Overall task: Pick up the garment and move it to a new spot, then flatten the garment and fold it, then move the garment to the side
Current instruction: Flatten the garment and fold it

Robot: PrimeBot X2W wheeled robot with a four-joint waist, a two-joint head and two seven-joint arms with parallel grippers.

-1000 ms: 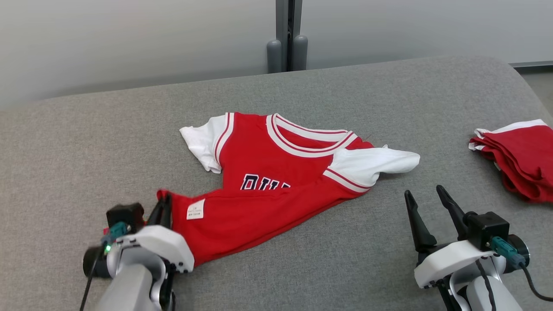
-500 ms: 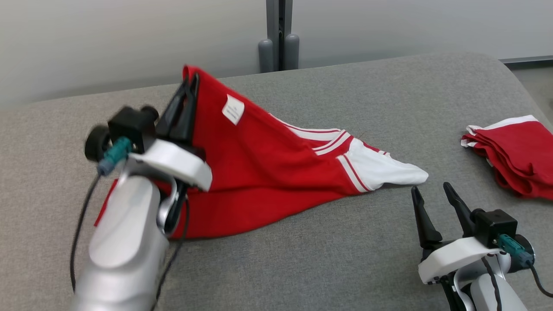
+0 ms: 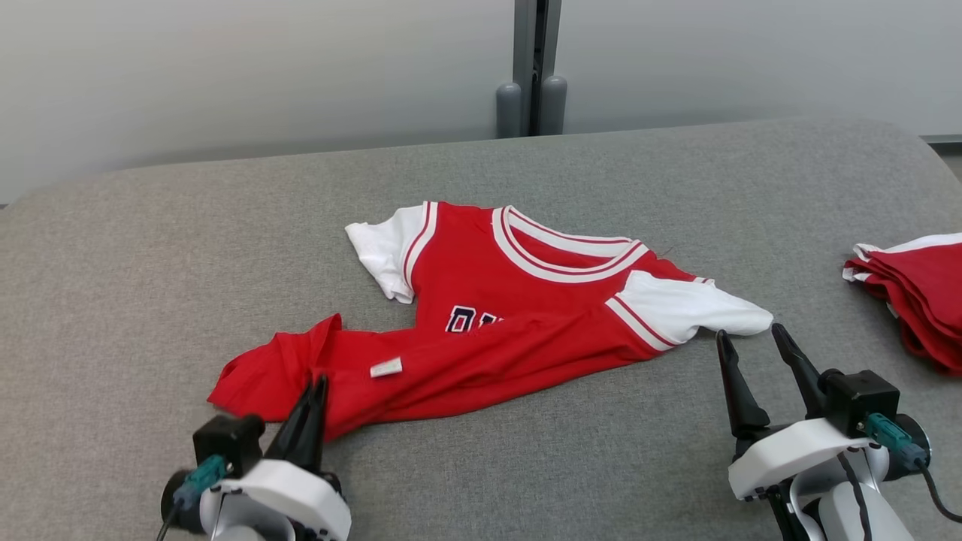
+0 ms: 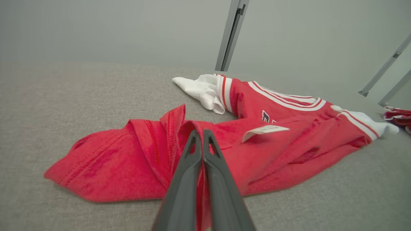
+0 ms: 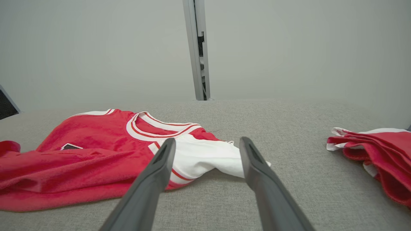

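Garment (image 3: 511,300) lies mid-counter (image 3: 150,263), collar toward the far wall, and it is not yet flat. Its lower half is doubled up across the chest lettering (image 3: 470,319), and the label (image 3: 385,367) faces up, so the inside is turned out there.

The left claw (image 3: 317,383) sits at the near-left hem (image 3: 255,376) with its fingers pressed together. In the left wrist view a strip of red runs down the slit between them, past the hem's edge, so it seems to have a thin layer pinched, though the view is too tight to be sure. A grip on that corner makes sense, since from there the doubled part can be drawn back toward the robot and spread.

The right claw (image 3: 750,332) stands wide and empty, low over the counter, its tips right beside the end of the white sleeve (image 3: 691,308). I judge it is placed to take that side so both arms can pull taut together.

A pile (image 3: 909,293) of red and white cloth sits well apart at the right edge. I take it as the spot for finished pieces, kept off the working middle.
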